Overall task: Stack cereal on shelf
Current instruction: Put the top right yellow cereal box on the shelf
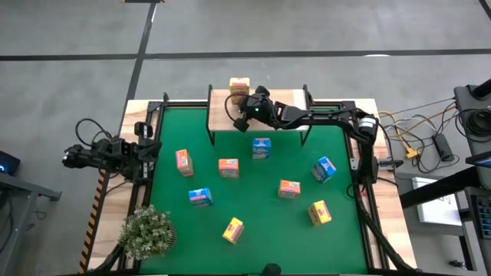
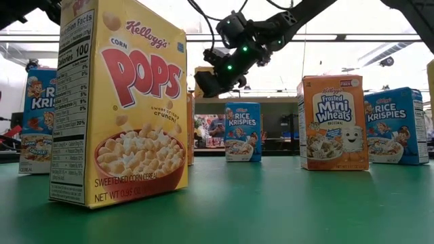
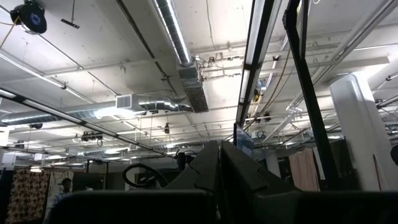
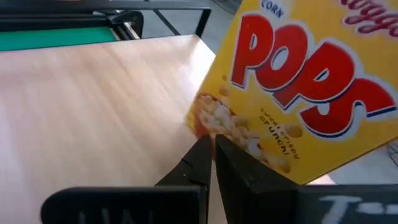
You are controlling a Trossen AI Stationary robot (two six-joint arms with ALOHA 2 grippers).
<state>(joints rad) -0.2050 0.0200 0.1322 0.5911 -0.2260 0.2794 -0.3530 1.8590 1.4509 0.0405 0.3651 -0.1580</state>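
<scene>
On the wooden shelf point(image 1: 257, 115) at the far end of the green mat point(image 1: 253, 230) stands one yellow box point(image 1: 239, 86), near the shelf's back edge. Up close it reads "CORN POPS" point(image 4: 311, 93) in big red letters. The right gripper point(image 1: 239, 103) is over the shelf, right beside that box, with its fingers pressed together and nothing between them.

Eight more cereal boxes stand on the mat. Close to the low camera, a yellow one point(image 2: 119, 102) says "Kellogg's CORN POPS" and "SWEETENED CORN CEREAL". An orange one point(image 2: 333, 122) says "Frosted Mini Wheats". Blue ones point(image 2: 243, 131) say "RICE KRISPIES". From above, I see two yellow, three orange and three blue boxes spread out on the mat.

A bushy plant point(image 1: 147, 232) sits at the mat's near left corner.

The left gripper point(image 1: 73, 157) waits above the table's left edge, pointing up at the ceiling, fingers together.
</scene>
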